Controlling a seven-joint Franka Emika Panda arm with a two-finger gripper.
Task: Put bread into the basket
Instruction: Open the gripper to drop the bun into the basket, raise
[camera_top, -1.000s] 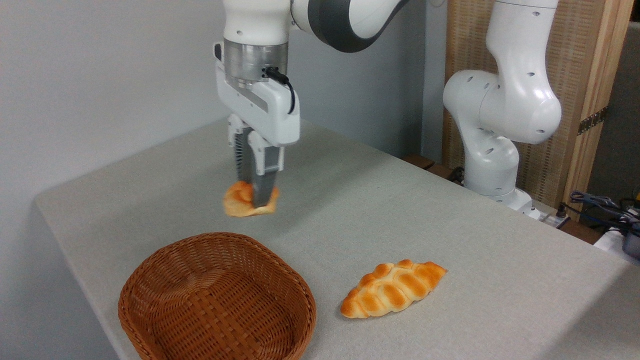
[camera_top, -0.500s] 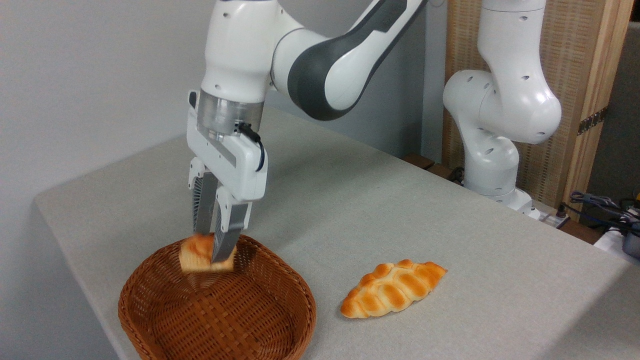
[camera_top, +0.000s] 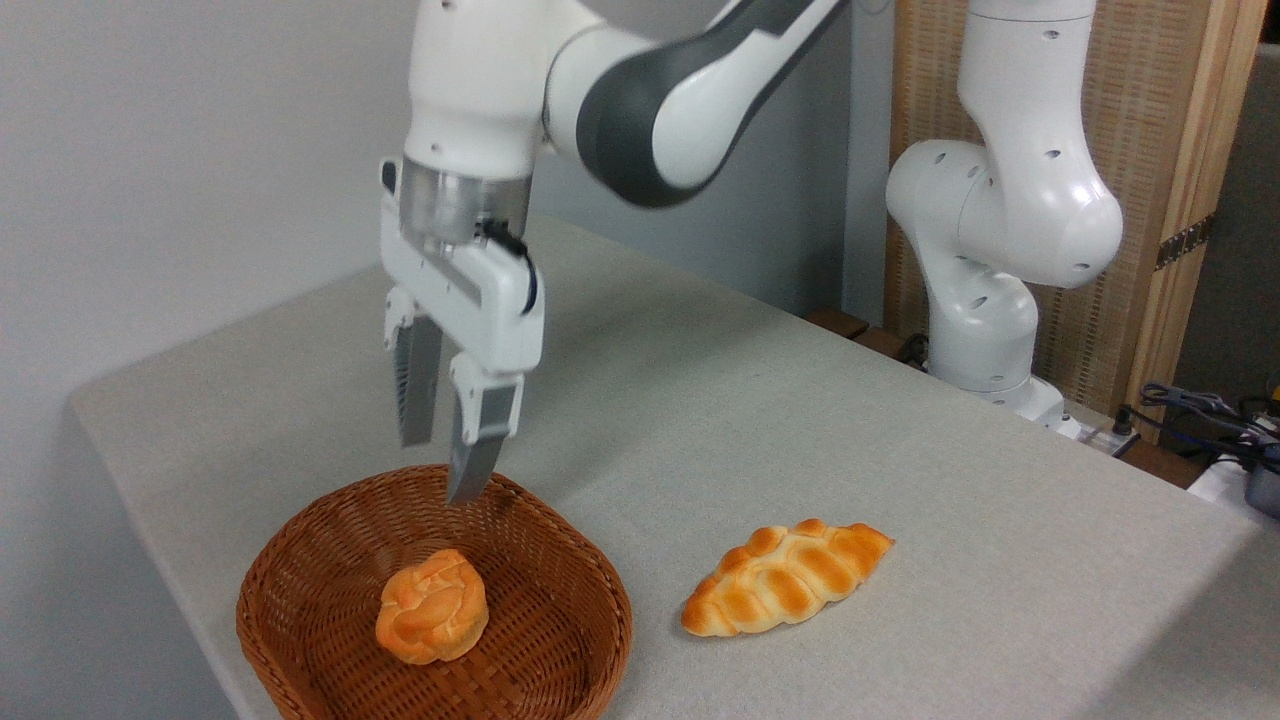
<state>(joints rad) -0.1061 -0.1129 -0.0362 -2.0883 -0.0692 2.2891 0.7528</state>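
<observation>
Camera view: jaws spread apart and empty above the basket (camera_top: 300, 560), bread (camera_top: 432, 606) inside it.

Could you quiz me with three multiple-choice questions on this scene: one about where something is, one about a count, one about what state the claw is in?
1. Where is the bun?
A. in the basket
B. on the table
C. in the gripper

2. How many breads are in view?
A. one
B. two
C. three

3. How is the gripper?
A. shut on the bun
B. shut and empty
C. open and empty

Answers:
1. A, the bun lies on the wicker floor.
2. B, the bun plus the loaf on the table.
3. C, its fingers stand apart above the basket, holding nothing.
</observation>
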